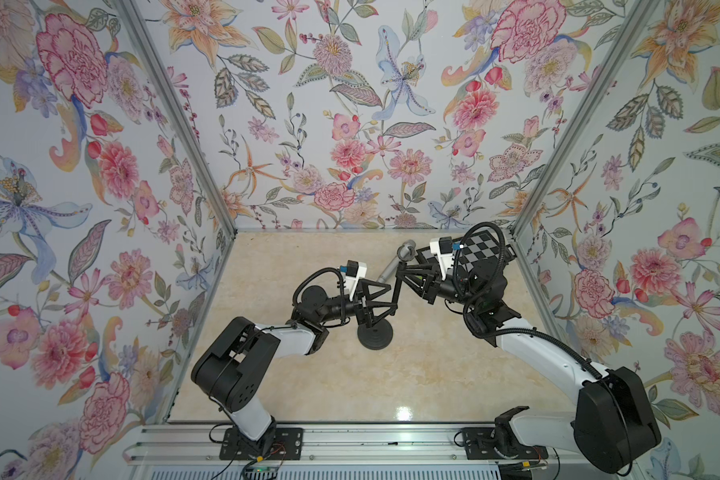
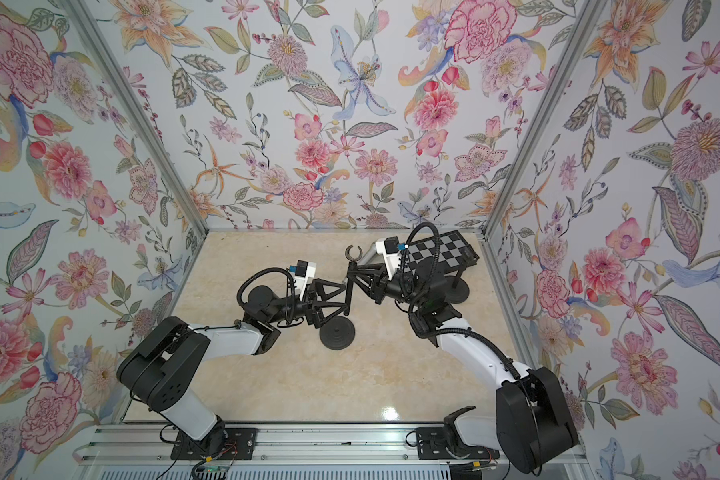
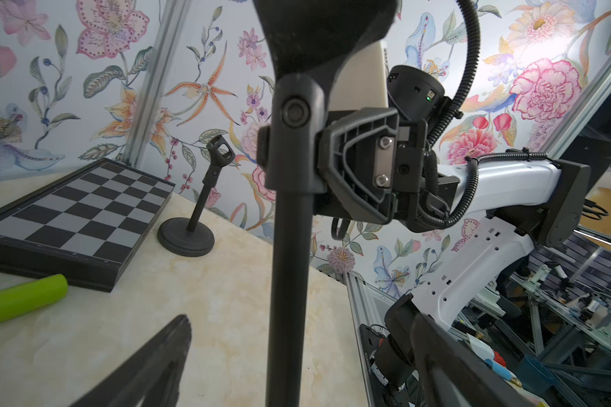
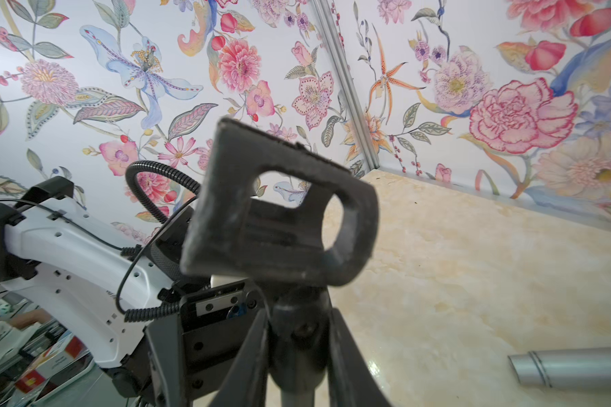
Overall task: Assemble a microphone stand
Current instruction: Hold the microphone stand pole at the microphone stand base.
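Note:
A black microphone stand's round base lies near the table's middle. The stand's pole, held in the air above the base [image 1: 375, 332] [image 2: 337, 332] and not joined to it, rises to a U-shaped clip [image 1: 406, 251] [image 4: 279, 218]. My left gripper [image 1: 393, 298] [image 3: 297, 317] is open, and its fingers [image 3: 149, 366] stand wide on either side of the pole without touching it. My right gripper [image 1: 402, 272] [image 4: 298, 317] is shut on the stand's swivel joint just under the clip. A silver microphone [image 4: 572, 366] [image 1: 391, 270] lies on the table behind the stand.
A black and grey chessboard [image 1: 479, 249] [image 3: 78, 211] lies at the back right. A second black stand [image 3: 187, 232] [image 2: 454, 293] stands beside it. A green cylinder [image 3: 22, 299] lies in front of the board. Floral walls close three sides.

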You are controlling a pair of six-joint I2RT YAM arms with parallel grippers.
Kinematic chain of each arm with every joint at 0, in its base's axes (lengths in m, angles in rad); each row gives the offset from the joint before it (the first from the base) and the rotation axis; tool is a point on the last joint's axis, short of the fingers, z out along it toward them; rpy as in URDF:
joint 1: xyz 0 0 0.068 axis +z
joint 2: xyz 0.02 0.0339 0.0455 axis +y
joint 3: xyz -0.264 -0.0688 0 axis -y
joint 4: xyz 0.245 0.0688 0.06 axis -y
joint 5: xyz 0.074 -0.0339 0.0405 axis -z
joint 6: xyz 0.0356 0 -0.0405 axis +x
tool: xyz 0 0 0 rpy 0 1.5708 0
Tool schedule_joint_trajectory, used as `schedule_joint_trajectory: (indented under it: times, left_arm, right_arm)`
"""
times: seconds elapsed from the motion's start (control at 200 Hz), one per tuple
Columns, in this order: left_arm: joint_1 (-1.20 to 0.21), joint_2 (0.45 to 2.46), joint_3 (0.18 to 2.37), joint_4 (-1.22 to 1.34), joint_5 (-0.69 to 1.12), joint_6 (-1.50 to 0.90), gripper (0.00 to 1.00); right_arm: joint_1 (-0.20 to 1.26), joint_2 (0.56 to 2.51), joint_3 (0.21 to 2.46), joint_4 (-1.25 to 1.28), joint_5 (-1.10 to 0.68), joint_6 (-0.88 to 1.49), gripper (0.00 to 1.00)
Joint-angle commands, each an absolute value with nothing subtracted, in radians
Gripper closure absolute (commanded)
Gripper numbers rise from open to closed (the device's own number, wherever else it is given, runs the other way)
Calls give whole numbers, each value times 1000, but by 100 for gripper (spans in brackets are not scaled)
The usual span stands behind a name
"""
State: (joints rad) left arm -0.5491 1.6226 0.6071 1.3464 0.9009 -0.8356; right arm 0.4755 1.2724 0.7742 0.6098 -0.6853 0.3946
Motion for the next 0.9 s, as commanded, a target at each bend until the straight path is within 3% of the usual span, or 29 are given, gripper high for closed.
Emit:
schedule_joint_trajectory:
  times: [0.0,0.135,0.24,0.33,0.53,0.666,0.896]
  left_arm:
    - [-567,1493,537,1427,695,-643,1]
    - [-618,1429,527,1192,583,-369,1]
    - [-620,1468,371,1518,550,-271,1]
    - [-602,1620,278,1837,478,-276,1]
    - [-627,1756,316,1838,550,-194,1]
    - [-627,1762,296,1839,564,-154,3]
    - [-625,1855,297,1839,509,-89,14]
  right_arm:
    - [548,1214,710,655,-399,228,93]
    - [630,1225,597,860,-198,165,95]
    - [710,1280,530,1033,-145,87,97]
    - [746,1347,518,1112,-147,79,98]
    - [781,1518,486,1422,-158,75,100]
    - [781,1567,483,1433,-170,50,100]
    - [777,1656,459,1486,-191,46,100]
